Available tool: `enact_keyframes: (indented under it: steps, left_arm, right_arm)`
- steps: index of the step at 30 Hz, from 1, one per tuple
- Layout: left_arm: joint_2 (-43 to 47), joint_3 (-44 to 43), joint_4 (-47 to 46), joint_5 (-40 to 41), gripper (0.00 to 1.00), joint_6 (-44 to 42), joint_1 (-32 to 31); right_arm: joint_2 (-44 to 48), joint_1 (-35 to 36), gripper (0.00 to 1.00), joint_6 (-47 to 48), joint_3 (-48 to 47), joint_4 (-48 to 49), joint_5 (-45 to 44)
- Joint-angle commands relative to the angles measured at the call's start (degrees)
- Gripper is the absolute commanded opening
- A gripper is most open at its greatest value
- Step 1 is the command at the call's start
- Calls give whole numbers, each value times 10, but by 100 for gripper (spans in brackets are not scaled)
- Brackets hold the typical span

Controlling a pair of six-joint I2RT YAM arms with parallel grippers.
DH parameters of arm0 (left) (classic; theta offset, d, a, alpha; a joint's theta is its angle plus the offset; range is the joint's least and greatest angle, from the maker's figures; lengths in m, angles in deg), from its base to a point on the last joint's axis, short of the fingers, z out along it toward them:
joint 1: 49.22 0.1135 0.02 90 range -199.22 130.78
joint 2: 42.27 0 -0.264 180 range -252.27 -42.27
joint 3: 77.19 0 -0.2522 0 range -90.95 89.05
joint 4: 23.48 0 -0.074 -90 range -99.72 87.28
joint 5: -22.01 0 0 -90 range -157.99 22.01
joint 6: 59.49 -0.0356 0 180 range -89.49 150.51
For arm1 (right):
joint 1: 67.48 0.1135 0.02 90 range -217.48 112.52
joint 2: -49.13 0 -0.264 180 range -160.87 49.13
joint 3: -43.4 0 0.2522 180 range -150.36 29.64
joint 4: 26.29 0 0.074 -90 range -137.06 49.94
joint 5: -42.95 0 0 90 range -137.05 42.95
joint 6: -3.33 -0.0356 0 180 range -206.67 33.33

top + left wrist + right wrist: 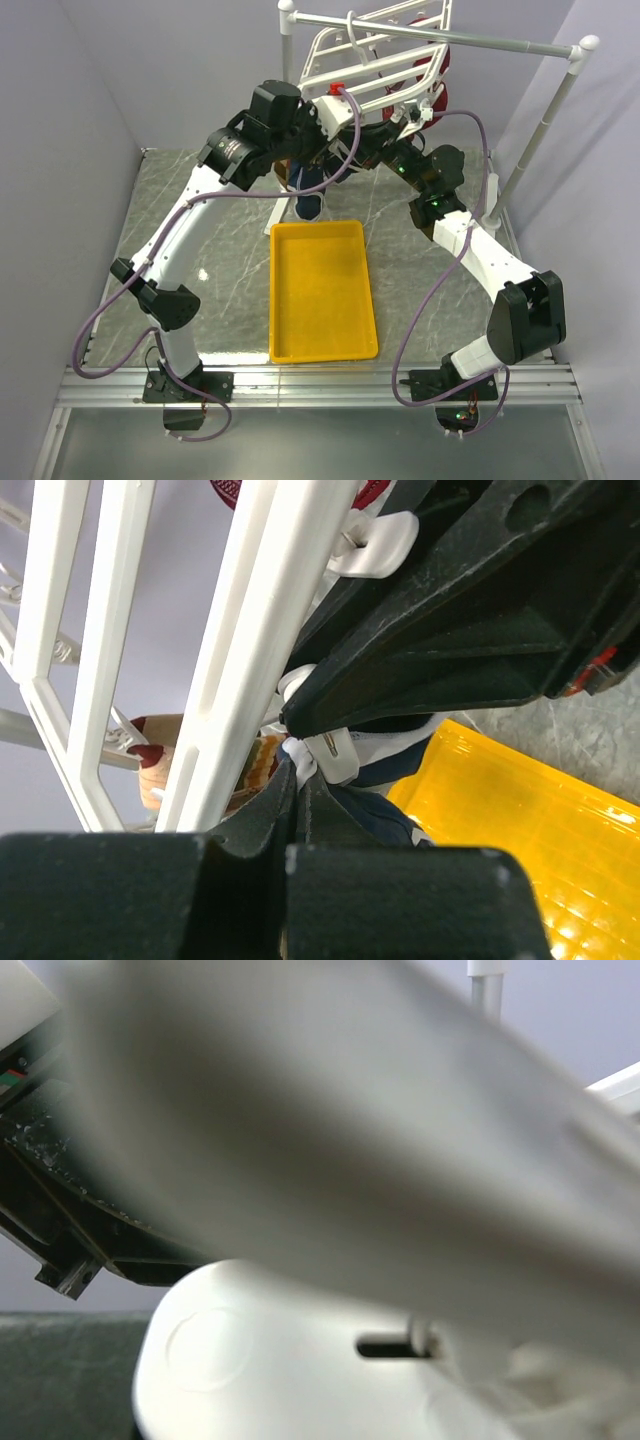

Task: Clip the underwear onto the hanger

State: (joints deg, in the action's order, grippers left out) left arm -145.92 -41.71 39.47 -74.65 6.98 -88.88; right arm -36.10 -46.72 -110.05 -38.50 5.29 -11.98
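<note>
Centre frame: left end effector (297,790) pinches the underwear (380,815) just below a clip (335,755) on the hanger (245,630). I cannot tell the right end effector (378,135) state. Risk: the hem misses the clip if the hanger swings.

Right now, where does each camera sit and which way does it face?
Top external: above and behind the bases, looking down on the tray, hanger and both arms.
Left wrist: at the hanger, looking along its bars; own fingers pinch the underwear at the bottom.
Right wrist: pressed against blurred white plastic; own fingers not discernible.
Shared: top and left wrist both show hanger, tray and underwear.
</note>
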Motion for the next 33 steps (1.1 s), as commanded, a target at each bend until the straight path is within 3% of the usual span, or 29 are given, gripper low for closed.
enact_keyframes:
  steps: [1,11,18,27,33]
  left_arm:
    - [16,-33,5,-113,0,12,-18]
    - [14,-43,16,-179,0,26,3]
    - [22,-15,8,-172,0,18,18]
    - [64,71,6,-58,0,-66,34]
    - [64,59,-15,-30,0,-60,37]
  right_arm:
    - [-5,2,0,89,-7,-63,30]
    - [-4,1,0,91,-5,-66,27]
    - [-6,-6,0,69,-7,-48,35]
    - [-3,-19,0,81,-6,-63,58]
    - [-12,-24,0,32,-16,-40,97]
